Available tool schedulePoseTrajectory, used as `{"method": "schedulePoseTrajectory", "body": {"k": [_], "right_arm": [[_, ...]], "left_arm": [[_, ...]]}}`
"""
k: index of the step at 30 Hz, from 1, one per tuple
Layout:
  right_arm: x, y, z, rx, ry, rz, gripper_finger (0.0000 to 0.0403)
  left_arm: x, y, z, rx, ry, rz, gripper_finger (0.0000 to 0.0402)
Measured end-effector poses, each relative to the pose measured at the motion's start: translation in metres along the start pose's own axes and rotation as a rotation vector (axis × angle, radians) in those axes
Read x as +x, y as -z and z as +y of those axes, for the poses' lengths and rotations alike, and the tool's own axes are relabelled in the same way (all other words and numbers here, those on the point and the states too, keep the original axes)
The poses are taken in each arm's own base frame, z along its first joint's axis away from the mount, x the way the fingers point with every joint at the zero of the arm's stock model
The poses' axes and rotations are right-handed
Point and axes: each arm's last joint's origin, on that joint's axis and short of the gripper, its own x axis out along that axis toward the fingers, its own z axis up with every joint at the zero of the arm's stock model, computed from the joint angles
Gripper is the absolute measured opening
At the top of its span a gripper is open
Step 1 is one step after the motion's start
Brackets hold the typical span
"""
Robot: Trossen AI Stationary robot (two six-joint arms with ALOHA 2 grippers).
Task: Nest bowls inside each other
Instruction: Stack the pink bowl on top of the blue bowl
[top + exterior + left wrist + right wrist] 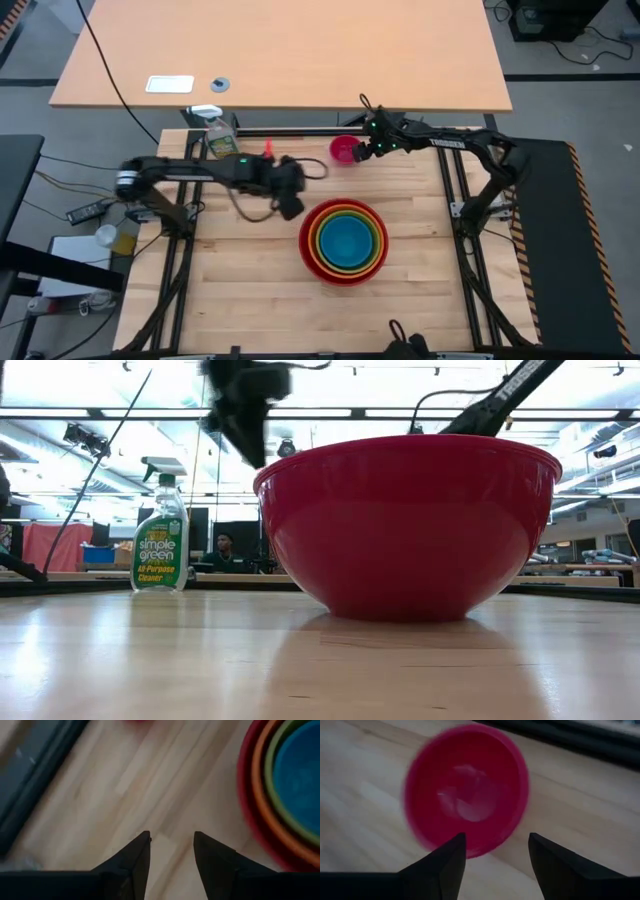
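Observation:
Four bowls sit nested in the middle of the table: red [306,250] outermost, then orange [318,244], lime green [326,221] and blue [347,242]. In the low view only the red bowl [405,525] shows, resting on its base. The small magenta bowl [342,150] stands alone near the far edge, open side up. My right gripper [496,837] hangs open just over the magenta bowl's [467,790] right rim and also shows in the high view [358,152]. My left gripper [171,837] is open above bare wood, left of the stack [280,795].
A spray bottle [218,135] with a green label stands at the far left of the table [240,290], behind my left arm; it also shows in the low view [160,540]. A dark rail [300,133] runs along the far edge. A person sits in the room beyond.

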Motion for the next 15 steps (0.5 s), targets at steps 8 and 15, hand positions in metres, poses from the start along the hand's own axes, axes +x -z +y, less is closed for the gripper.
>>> {"method": "schedulePoseTrajectory", "body": {"k": [8, 15], "right_arm": [[0.018, -0.001, -0.010, 0.074, 0.013, 0.024, 0.0227], [0.035, -0.005, -0.011, 0.112, -0.003, 0.001, 0.0211]], "left_arm": [[-0.015, 0.062, 0.040, -0.219, 0.035, 0.000, 0.0153], [-0.016, 0.083, 0.049, -0.346, 0.067, -0.054, 0.0153]]}}
